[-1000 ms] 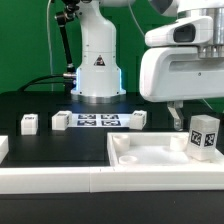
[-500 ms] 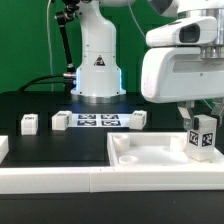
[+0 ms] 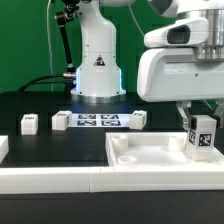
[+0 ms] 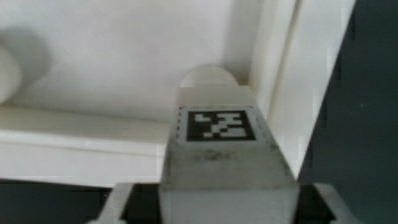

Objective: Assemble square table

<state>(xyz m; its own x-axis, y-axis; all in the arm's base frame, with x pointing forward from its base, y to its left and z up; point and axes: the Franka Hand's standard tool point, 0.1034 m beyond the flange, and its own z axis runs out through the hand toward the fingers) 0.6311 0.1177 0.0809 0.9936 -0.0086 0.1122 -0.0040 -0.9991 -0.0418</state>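
Note:
The white square tabletop [image 3: 150, 152] lies at the front of the exterior view, rim up. My gripper [image 3: 201, 118] is shut on a white tagged leg [image 3: 202, 138] and holds it upright over the tabletop's corner at the exterior view's right. In the wrist view the leg [image 4: 221, 135] fills the middle, its tag facing the camera, with the tabletop's rim [image 4: 285, 60] beyond it and the gripper [image 4: 222, 200] closed on it. Three more legs lie on the black table: one [image 3: 29, 123], a second [image 3: 61, 120] and a third [image 3: 135, 120].
The marker board [image 3: 97, 121] lies flat before the robot base [image 3: 97, 60]. A long white rail [image 3: 50, 180] runs along the front edge. A white block [image 3: 3, 148] sits at the exterior view's left edge.
The gripper closed on the leg between the first two frames and has kept almost still since. The other parts have not moved.

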